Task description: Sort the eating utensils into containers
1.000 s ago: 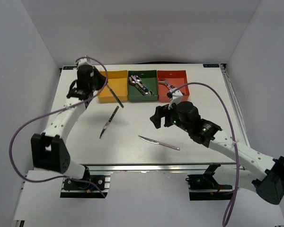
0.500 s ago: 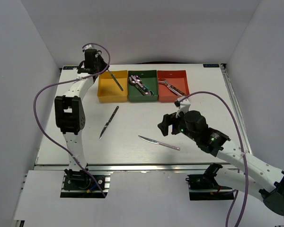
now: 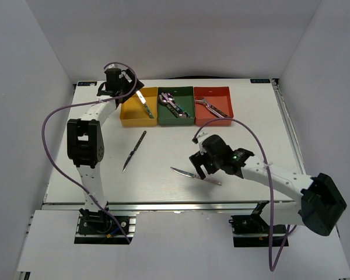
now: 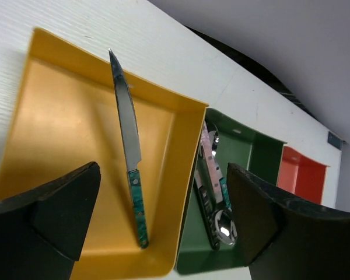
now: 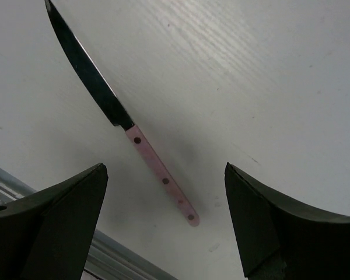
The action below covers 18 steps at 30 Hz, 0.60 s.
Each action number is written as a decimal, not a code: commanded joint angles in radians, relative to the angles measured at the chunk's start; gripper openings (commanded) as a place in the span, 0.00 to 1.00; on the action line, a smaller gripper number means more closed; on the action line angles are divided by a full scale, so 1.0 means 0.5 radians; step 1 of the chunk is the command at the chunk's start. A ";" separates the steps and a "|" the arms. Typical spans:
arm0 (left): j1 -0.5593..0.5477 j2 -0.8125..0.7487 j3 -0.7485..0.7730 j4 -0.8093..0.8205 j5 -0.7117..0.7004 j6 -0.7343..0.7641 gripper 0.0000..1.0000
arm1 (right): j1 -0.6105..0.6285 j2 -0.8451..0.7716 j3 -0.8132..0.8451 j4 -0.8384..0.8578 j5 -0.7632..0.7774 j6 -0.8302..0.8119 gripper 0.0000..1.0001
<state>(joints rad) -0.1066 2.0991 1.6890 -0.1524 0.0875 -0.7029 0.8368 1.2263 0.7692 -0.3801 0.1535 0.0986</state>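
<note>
My left hand [image 4: 161, 198] hangs wide open over the yellow bin [image 4: 58, 134]. One teal-handled knife [image 4: 129, 150] lies in the bin, directly beneath my fingers. My right hand [image 5: 164, 175] is spread wide above one pink-handled knife [image 5: 119, 114] on the surface [image 3: 251, 134]. A second loose knife [image 3: 134, 150] lies further to that hand's left. There are three bins: the green bin [image 3: 186, 99] and the red bin [image 3: 219, 96] sit to the right of my left hand.
</note>
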 commanded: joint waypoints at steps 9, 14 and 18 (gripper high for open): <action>-0.008 -1.081 -0.255 -0.262 -0.310 0.316 0.98 | 0.002 0.382 0.118 -0.228 -0.083 -0.320 0.77; -0.008 -1.325 -0.337 -0.410 -0.234 0.347 0.98 | 0.002 0.532 0.140 -0.280 -0.077 -0.344 0.68; -0.008 -1.590 -0.586 -0.383 -0.178 0.335 0.98 | 0.038 0.704 0.185 -0.307 -0.074 -0.344 0.46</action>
<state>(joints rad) -0.1070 1.3773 1.4635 -0.2901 -0.0330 -0.5495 0.8391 1.5326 0.8299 -0.5068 0.1089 -0.0589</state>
